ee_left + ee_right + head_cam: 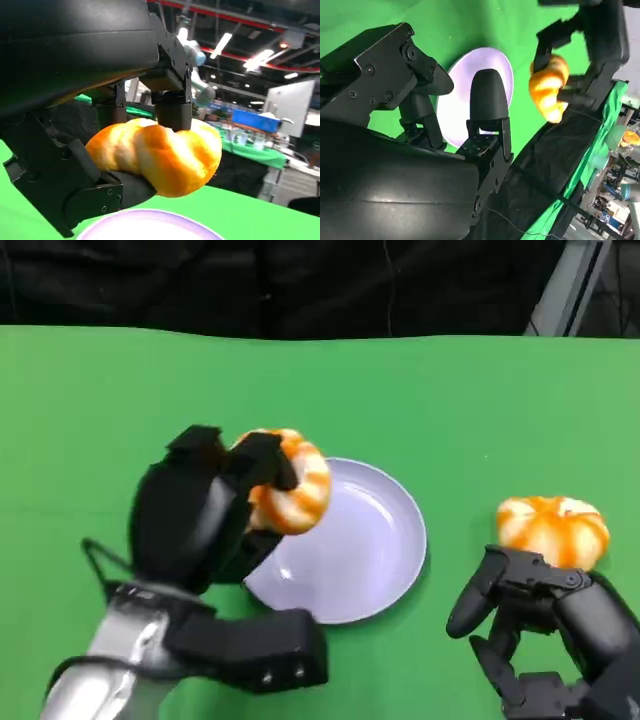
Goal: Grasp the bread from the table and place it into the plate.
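Nearest the robot, the right hand (560, 625) sits over the green table (90, 420) to the right of the plate (375, 560), its fingers apart and holding nothing. Just beyond that hand, a second bread roll (553, 528) lies on the table, well clear of the plate's right rim. The left hand (200, 515) is at the plate's left edge, with its fingers clamped on the twisted orange-and-white bread (290, 483). The bread is lifted off the table and hangs above the plate's left rim; the left wrist view shows it pinched from above and below, with the pale plate beneath. Behind the plate, the table's far edge meets a dark backdrop (300, 285).
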